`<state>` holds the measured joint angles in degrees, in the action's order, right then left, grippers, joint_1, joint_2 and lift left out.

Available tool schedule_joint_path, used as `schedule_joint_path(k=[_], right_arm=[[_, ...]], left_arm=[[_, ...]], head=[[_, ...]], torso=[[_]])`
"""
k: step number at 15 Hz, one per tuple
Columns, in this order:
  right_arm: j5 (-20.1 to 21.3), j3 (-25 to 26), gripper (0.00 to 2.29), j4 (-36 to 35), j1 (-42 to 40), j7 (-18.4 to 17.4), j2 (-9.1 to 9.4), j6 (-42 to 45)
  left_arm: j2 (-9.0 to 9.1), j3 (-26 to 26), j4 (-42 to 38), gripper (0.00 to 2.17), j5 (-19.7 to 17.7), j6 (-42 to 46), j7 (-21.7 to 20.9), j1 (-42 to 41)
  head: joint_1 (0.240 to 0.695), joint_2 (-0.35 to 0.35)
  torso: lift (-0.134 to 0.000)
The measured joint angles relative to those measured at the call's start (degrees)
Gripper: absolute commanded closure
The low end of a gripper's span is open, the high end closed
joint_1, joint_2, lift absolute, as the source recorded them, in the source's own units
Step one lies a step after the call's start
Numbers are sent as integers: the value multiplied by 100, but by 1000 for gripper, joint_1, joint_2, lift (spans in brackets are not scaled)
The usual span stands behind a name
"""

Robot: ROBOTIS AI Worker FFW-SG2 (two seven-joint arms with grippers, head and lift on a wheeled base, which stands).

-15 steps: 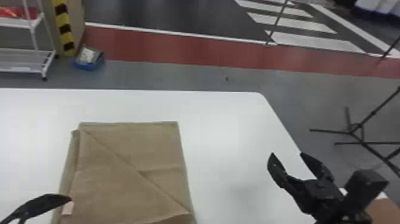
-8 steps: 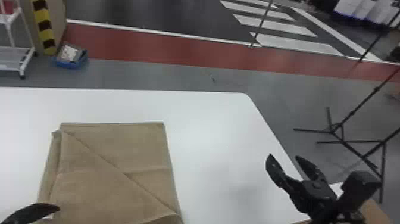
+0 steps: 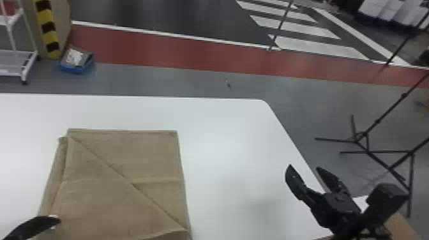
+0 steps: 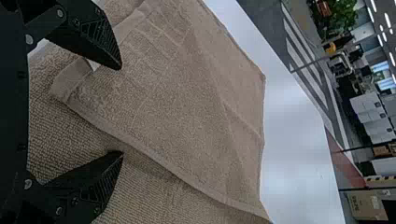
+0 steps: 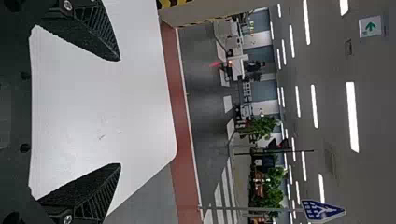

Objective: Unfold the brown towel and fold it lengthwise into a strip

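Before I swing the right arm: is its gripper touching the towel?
Apart: the head view shows bare white tabletop between the right gripper and the brown towel.

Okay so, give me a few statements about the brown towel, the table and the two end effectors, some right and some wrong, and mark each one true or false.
1. The brown towel lies on the white table. True.
2. The left end effector is shut. False: its fingers are spread apart.
3. A diagonal line crosses the towel's top face. True.
4. The right end effector is gripping the towel. False: it is open and empty, to the right of the towel.
5. The blue container stands on the table. False: it is on the floor beyond it.
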<state>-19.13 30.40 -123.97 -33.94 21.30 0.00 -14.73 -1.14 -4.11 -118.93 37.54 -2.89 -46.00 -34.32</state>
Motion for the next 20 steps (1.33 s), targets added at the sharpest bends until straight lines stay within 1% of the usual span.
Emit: schedule_joint_path(k=[2, 3, 7, 11, 13, 15, 17, 18, 19, 20], right_arm=[[-3, 1, 70, 17, 16, 24, 0, 0], [-3, 1, 70, 28, 18, 30, 0, 0], [-3, 0, 73, 85, 45, 50, 0, 0], [-3, -10, 73, 93, 69, 80, 0, 1], [-3, -16, 73, 93, 76, 85, 0, 1], [-3, -23, 73, 93, 79, 89, 0, 1], [-3, -22, 73, 99, 81, 93, 0, 1], [-3, -22, 73, 100, 81, 93, 0, 1], [-3, -26, 73, 101, 81, 93, 0, 1], [-3, -40, 73, 100, 84, 95, 0, 1]], left_arm=[[0, 6, -28, 269, -13, -4, 295, -44], [0, 6, -54, 265, -21, -4, 359, -67], [0, 20, -137, 265, -21, 1, 351, -124], [0, 57, -141, 265, 4, -12, 445, -128], [0, 115, -132, 265, 42, -26, 580, -121], [0, 218, -118, 269, 234, -86, 838, -115], [-2, 284, -115, 269, 313, -111, 1078, -130], [-6, 301, -123, 336, 316, -111, 1196, -143], [-8, 311, -135, 721, 316, -112, 1278, -154], [-9, 314, -143, 1028, 323, -128, 1262, -161]], head=[[695, -350], [695, -350], [695, -350], [695, -350], [695, -350], [695, -350], [695, -350], [695, -350], [695, -350], [695, -350]], torso=[[-121], [-121], [-121], [-121], [-121], [-121], [-121], [-121], [-121], [-121]])
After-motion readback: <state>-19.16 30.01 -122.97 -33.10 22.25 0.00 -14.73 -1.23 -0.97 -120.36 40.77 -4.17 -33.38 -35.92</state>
